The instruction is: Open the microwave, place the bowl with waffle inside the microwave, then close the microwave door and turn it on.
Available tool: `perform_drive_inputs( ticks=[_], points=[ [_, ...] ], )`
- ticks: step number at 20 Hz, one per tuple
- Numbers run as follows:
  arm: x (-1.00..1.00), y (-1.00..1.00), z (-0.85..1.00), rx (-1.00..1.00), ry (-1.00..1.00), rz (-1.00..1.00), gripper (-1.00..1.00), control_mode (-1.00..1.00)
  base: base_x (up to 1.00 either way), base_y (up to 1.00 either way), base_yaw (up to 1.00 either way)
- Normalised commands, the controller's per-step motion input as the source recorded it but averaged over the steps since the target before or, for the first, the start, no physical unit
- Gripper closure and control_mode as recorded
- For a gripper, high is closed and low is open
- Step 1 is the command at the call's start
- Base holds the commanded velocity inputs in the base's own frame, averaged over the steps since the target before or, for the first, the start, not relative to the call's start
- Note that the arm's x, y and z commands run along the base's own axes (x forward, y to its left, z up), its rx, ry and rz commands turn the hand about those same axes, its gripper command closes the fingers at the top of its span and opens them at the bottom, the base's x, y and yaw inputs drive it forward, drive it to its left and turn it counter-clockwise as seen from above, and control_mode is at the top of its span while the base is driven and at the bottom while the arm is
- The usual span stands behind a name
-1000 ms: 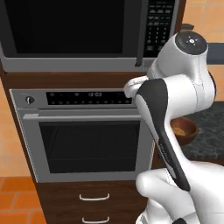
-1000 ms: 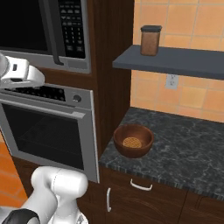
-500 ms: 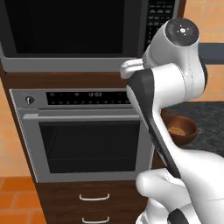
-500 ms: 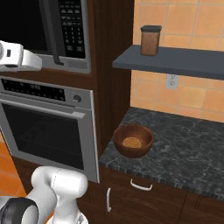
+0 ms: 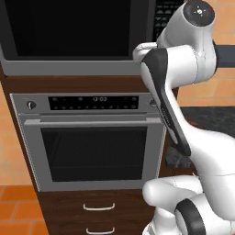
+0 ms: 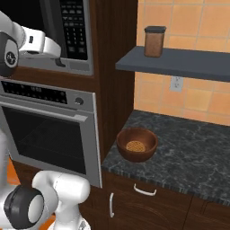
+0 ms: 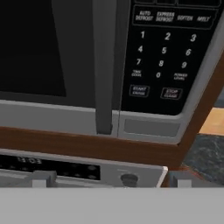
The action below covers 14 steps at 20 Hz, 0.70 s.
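Up high, the gripper (image 7: 109, 179) is released, its jaws spread wide with nothing between them, raised in front of the microwave (image 5: 78, 41). Straight ahead of it stands the vertical handle (image 7: 104, 65) of the shut microwave door (image 7: 43, 48), with the keypad (image 7: 164, 52) just beside it. Meanwhile the bowl with waffle (image 6: 137, 143) rests on the counter (image 6: 188, 152), near its left front corner, beside the oven (image 6: 49, 130).
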Motion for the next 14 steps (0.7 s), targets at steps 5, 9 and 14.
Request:
perform_drive_inputs(
  ticks=[5,9,14],
  points=[
    [0.76,0.01,0.0,-0.01,-0.01,0.0,-1.0,-1.0,0.0,0.0,0.0],
    [0.66,0.03,0.0,-0.03,-0.04,0.0,-1.0,-1.0,0.0,0.0,0.0],
    [0.35,0.15,0.0,-0.12,-0.12,-0.01,-1.0,-1.0,0.0,0.0,0.0]
  ],
)
